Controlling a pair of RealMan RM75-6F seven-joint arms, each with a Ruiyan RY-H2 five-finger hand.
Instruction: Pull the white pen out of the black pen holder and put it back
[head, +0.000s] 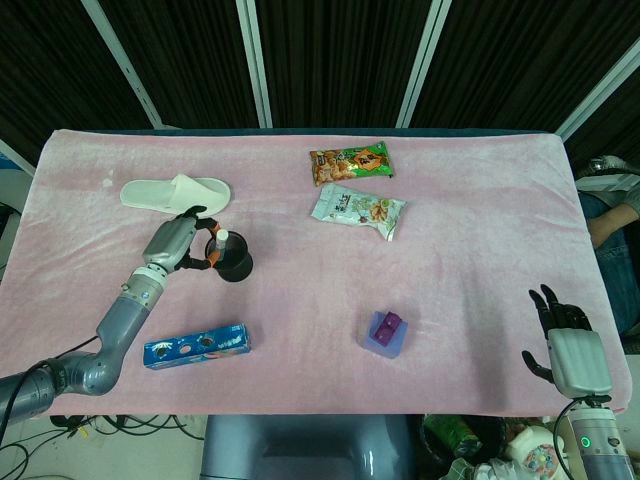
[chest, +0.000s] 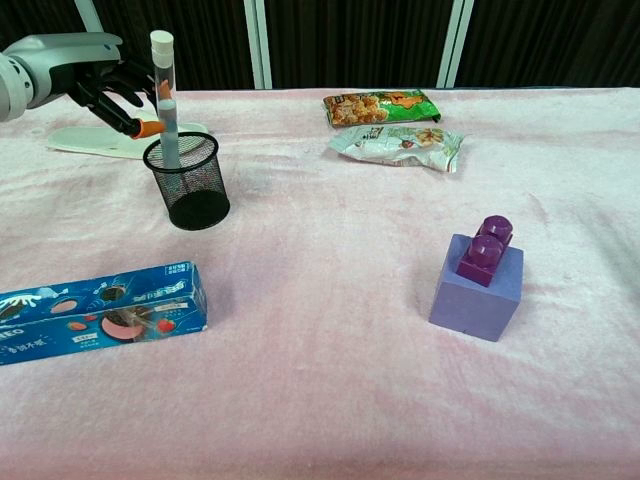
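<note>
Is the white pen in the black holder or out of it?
In: the white pen stands upright with its lower end inside the black pen holder.

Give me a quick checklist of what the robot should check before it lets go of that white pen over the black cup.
1. Pen held by the left hand: ok, fingers close on its upper part.
2. Pen's lower end inside the black cup: ok, seen through the mesh.
3. Pen near upright: ok.
4. Pen tip resting on the cup's bottom: cannot tell.
5. Cup standing upright on the pink cloth: ok.
6. Right hand out of the way: ok, open at the table's near right edge.
</note>
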